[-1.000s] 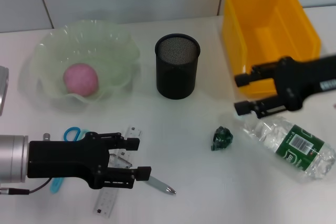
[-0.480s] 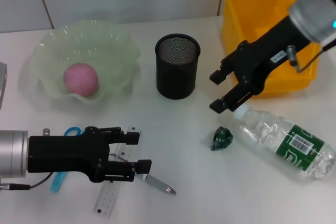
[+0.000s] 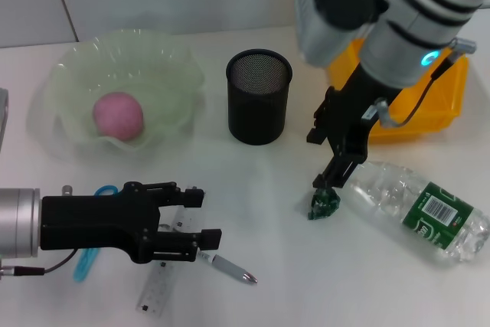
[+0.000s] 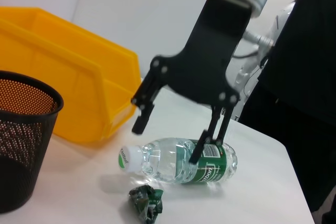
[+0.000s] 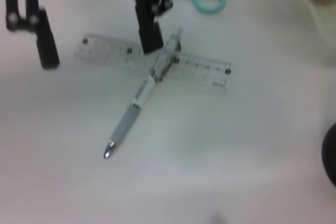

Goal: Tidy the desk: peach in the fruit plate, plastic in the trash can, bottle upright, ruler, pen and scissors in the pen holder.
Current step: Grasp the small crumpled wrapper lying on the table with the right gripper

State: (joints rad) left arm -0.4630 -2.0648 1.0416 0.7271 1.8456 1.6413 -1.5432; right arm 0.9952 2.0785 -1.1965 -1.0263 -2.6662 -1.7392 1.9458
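My left gripper is open low over the clear ruler and the silver pen; the pen lies across the ruler. Blue scissors lie partly under that arm. Open too, my right gripper hangs just above the crumpled green plastic, with one fingertip close to it. The clear bottle lies on its side to the right. A pink peach rests in the pale green fruit plate. The black mesh pen holder stands mid-table, and the yellow trash can sits behind the right arm.
The left wrist view shows the right gripper over the bottle and the plastic, beside the pen holder. A grey object pokes in at the table's left edge.
The right arm has swung from in front of the trash can leftward and down, and now points at the plastic. The left gripper has barely shifted.
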